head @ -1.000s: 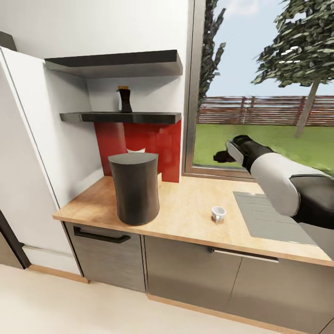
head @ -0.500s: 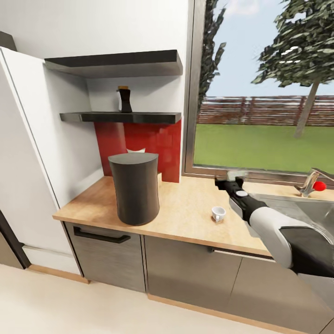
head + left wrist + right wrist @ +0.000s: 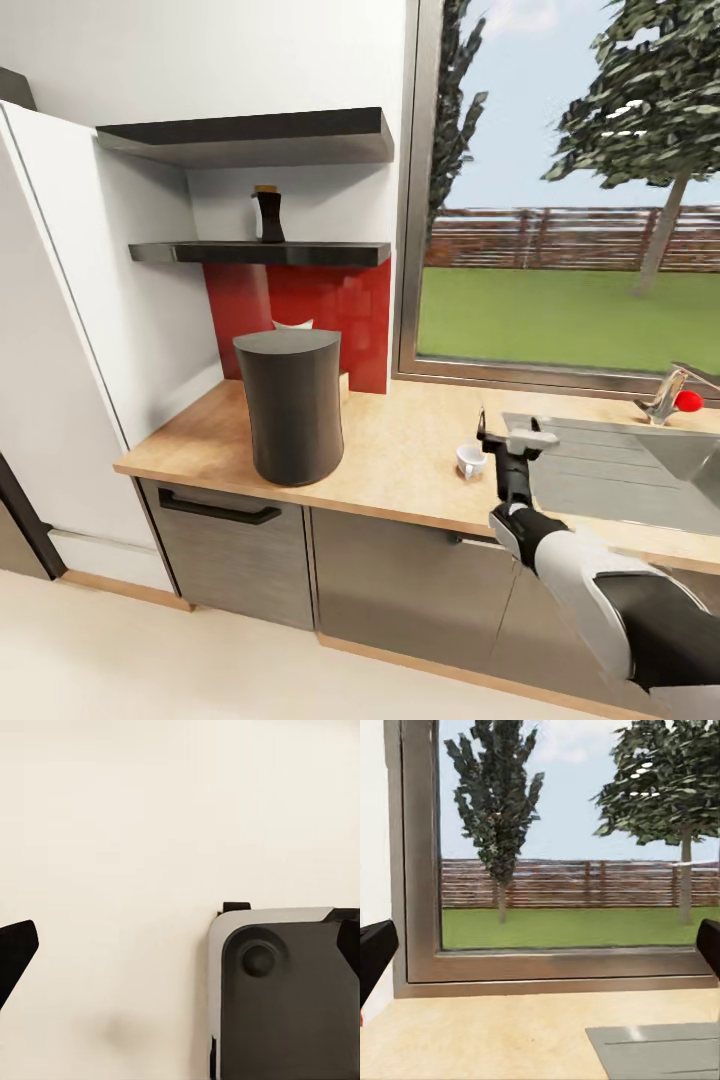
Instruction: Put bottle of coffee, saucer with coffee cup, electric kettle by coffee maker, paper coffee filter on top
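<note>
The coffee maker stands upright on the left part of the wood-grain table, close to its near edge. Behind it, against the red back panel, a small white piece with upturned points, the paper coffee filter, shows just above the coffee maker's flat top; whether it rests on the table cannot be told. The bottle of coffee stands upright on the lower kitchen shelf, inside the white wall niche, above and behind the coffee maker. The coffee cup sits on the table well to the right of the coffee maker, near the front edge and just left of the steel sink drainboard. The right tool hovers immediately right of the cup, its fingers spread apart and holding nothing; whether a finger touches the cup cannot be told. In the right wrist view the two dark fingertips stand at opposite edges of the picture, wide apart, facing the window frame across bare table surface. In the left wrist view the left tool's fingertips are likewise wide apart and hold nothing, above a pale floor and a grey part of the robot's base. A tap with a red knob stands at the far right.
</note>
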